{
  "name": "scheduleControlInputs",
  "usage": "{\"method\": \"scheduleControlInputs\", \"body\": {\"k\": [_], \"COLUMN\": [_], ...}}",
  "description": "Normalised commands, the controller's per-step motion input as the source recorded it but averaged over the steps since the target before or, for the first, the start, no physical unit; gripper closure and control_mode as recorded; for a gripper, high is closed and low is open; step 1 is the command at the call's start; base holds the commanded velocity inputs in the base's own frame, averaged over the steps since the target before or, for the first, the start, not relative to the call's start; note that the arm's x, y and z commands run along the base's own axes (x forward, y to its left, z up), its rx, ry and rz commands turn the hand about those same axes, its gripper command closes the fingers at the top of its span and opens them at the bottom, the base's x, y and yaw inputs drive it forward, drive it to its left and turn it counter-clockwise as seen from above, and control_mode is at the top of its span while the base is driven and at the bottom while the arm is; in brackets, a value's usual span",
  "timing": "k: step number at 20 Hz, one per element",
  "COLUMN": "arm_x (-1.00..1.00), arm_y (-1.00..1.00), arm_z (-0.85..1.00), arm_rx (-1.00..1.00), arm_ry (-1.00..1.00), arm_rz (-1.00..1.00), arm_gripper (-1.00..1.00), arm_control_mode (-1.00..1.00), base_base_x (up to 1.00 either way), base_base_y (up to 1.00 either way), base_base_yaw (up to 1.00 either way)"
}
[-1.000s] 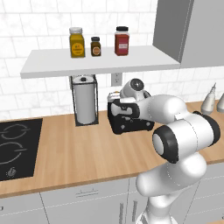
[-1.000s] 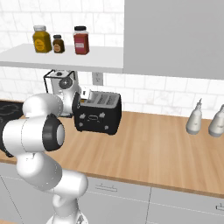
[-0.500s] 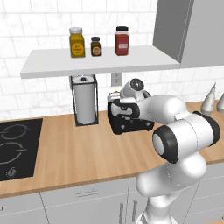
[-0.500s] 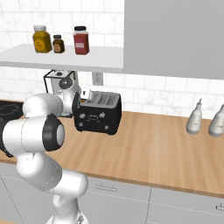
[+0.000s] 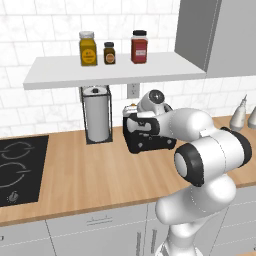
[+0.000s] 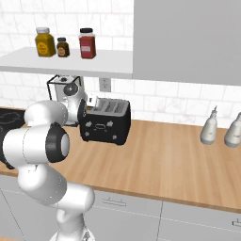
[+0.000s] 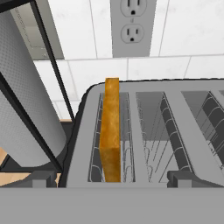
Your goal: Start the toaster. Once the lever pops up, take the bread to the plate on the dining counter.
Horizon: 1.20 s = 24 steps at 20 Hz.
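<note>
Golden-crusted bread (image 7: 110,131) upright in toaster (image 7: 148,131) end slot; gripper (image 7: 111,179) released above.

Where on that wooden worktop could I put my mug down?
Bare wood runs between the toaster and the two bottles, and between the cooktop and the paper-towel roll. Crowded: the roll, toaster and claw by the wall.

A kitchen: tiled wall (image 5: 45,30), cooktop (image 5: 20,170), wood worktop (image 5: 100,175)
</note>
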Motion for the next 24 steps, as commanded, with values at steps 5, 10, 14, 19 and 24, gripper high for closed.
{"method": "scheduleControlInputs", "body": {"k": [5,10,14,19,24], "arm_x": [0.0,0.0,0.0,0.0,0.0], "arm_y": [0.0,0.0,0.0,0.0,0.0], "arm_z": [0.0,0.0,0.0,0.0,0.0], "arm_rx": [0.0,0.0,0.0,0.0,0.0], "arm_ry": [0.0,0.0,0.0,0.0,0.0], "arm_rz": [0.0,0.0,0.0,0.0,0.0], "arm_gripper": [-1.0,-1.0,-1.0,-1.0,-1.0], "arm_control_mode": [-1.0,-1.0,-1.0,-1.0,-1.0], "base_base_x": [0.0,0.0,0.0,0.0,0.0], "base_base_y": [0.0,0.0,0.0,0.0,0.0], "base_base_yaw": [0.0,0.0,0.0,0.0,0.0]}}
